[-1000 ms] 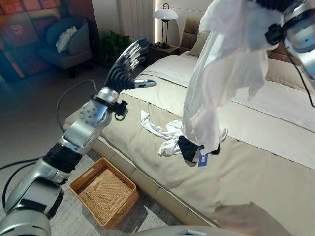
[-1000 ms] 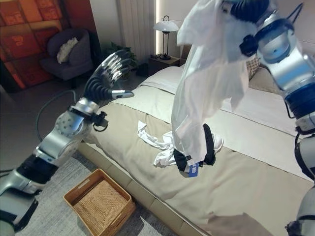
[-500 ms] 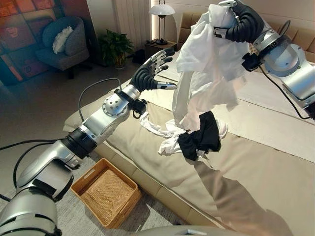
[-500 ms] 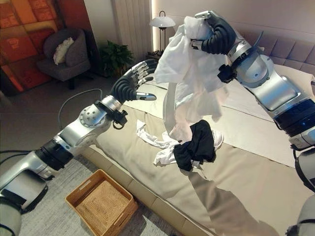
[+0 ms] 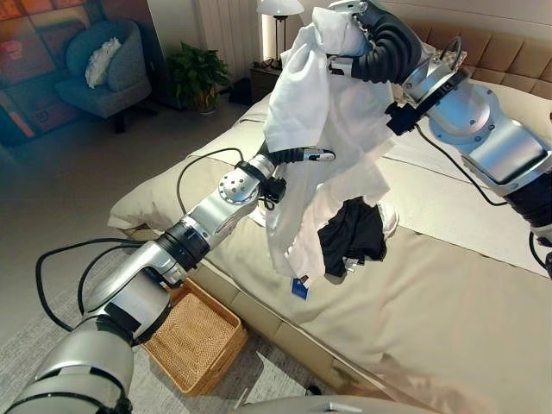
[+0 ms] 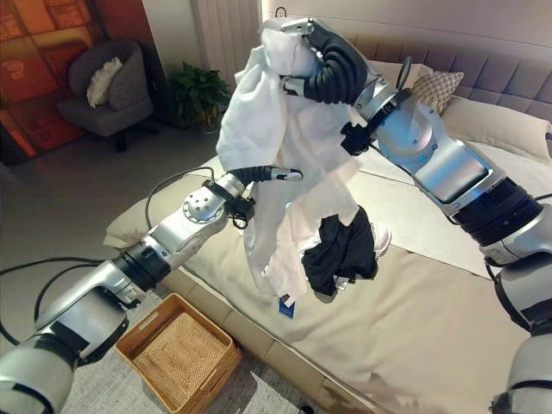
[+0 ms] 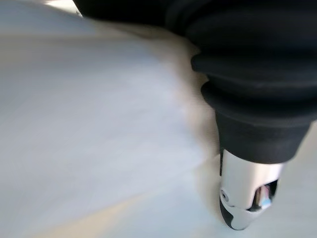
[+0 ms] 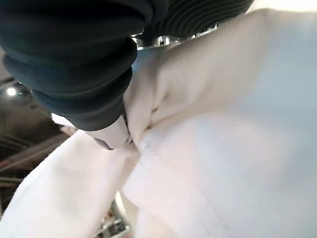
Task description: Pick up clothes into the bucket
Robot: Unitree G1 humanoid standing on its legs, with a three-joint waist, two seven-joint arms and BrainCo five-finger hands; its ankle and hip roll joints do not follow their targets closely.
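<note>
The right robot hand (image 6: pixel 315 65) is raised high over the bed (image 5: pixel 448 293), fingers curled tight round a bunched fold of the white garment (image 5: pixel 319 129); the right wrist view confirms cloth pinched against the thumb. The garment hangs clear of the bed, its lower hem with a small blue tag (image 5: pixel 299 288) dangling near the bed's near edge, above the mattress side rather than over the basket. The left robot hand (image 5: pixel 297 155) reaches in behind the hanging cloth; a thumb (image 7: pixel 245 203) lies against white fabric, but whether its fingers are closed cannot be told. A black garment (image 5: pixel 354 237) lies heaped on the bed just behind the hanging one, with more white cloth beside it. The woven basket (image 6: pixel 177 358) stands on the floor rug against the bed's side, below and to the left of the hem, with open floor on its outer side.

Against half a second ago, the right robot hand has carried the white garment leftward toward the bed's edge, lowering it, its hem shifting sideways off the black heap. The left robot hand has gone from spread open in free air to buried in the cloth
</note>
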